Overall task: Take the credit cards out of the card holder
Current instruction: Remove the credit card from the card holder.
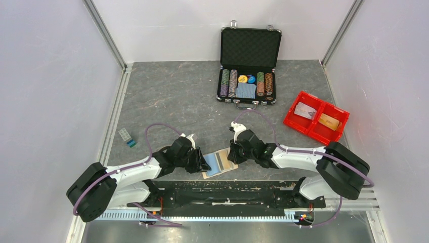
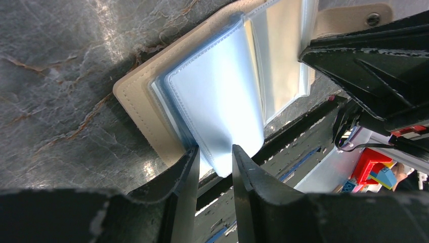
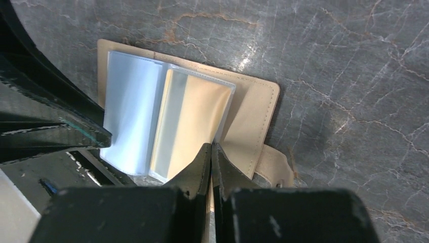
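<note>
Card holder (image 1: pixel 219 163) lies open near the front edge of the table (image 1: pixel 177 96), between our arms. Our left gripper (image 2: pixel 215 154) rests on its pale blue sleeves (image 2: pixel 217 101) with narrow fingers part open. Our right gripper (image 3: pixel 211 149) is pinched tight at a clear sleeve's corner. We see two credit cards (image 1: pixel 305 110) in the red tray (image 1: pixel 303 94).

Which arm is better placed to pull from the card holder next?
Right, likely: the right pincer is shut at the exposed sleeve's edge, while the left pincer rests on the card holder's blue sleeves.
</note>
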Action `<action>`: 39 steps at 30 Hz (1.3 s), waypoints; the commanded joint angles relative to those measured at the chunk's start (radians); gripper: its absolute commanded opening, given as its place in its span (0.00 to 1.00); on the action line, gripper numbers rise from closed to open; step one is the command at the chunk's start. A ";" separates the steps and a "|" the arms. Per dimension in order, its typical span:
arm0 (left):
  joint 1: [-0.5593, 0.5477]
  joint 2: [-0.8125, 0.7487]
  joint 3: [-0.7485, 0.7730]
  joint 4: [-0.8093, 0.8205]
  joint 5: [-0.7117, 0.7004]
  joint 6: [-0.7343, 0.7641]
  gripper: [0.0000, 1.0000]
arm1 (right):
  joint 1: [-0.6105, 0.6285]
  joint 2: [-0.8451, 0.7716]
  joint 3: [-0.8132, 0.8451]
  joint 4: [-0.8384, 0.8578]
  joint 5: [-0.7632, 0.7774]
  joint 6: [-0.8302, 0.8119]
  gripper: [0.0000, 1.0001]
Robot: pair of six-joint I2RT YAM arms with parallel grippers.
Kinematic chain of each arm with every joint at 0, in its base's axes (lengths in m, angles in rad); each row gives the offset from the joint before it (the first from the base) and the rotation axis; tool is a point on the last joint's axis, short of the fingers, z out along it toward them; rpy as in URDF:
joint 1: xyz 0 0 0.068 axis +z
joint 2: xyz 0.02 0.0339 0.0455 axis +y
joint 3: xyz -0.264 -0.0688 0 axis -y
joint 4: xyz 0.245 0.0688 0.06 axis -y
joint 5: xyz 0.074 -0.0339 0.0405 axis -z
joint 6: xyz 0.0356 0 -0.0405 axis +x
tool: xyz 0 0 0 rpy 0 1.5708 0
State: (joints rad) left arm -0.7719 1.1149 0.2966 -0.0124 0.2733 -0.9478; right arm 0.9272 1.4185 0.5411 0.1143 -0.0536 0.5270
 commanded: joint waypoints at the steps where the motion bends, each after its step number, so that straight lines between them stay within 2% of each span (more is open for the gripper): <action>1: -0.004 0.012 0.016 0.009 -0.004 0.053 0.37 | 0.012 -0.058 0.005 0.051 -0.077 0.031 0.00; 13: -0.004 0.015 0.018 0.009 -0.002 0.055 0.37 | 0.013 -0.096 -0.004 0.133 -0.166 0.093 0.00; 19: -0.003 0.014 0.019 0.009 0.000 0.053 0.37 | 0.021 -0.075 -0.007 0.160 -0.184 0.106 0.17; 27: -0.003 -0.021 0.036 -0.040 -0.012 0.061 0.37 | 0.042 -0.022 0.006 0.179 -0.179 0.116 0.20; 33: -0.003 -0.056 0.050 -0.082 -0.031 0.067 0.39 | 0.059 -0.013 0.023 0.166 -0.153 0.105 0.38; 39: -0.003 -0.071 0.060 -0.112 -0.044 0.073 0.39 | 0.081 -0.013 0.048 0.139 -0.128 0.086 0.46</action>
State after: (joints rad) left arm -0.7719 1.0683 0.3191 -0.0948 0.2588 -0.9157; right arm 0.9920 1.4021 0.5419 0.2531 -0.2104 0.6350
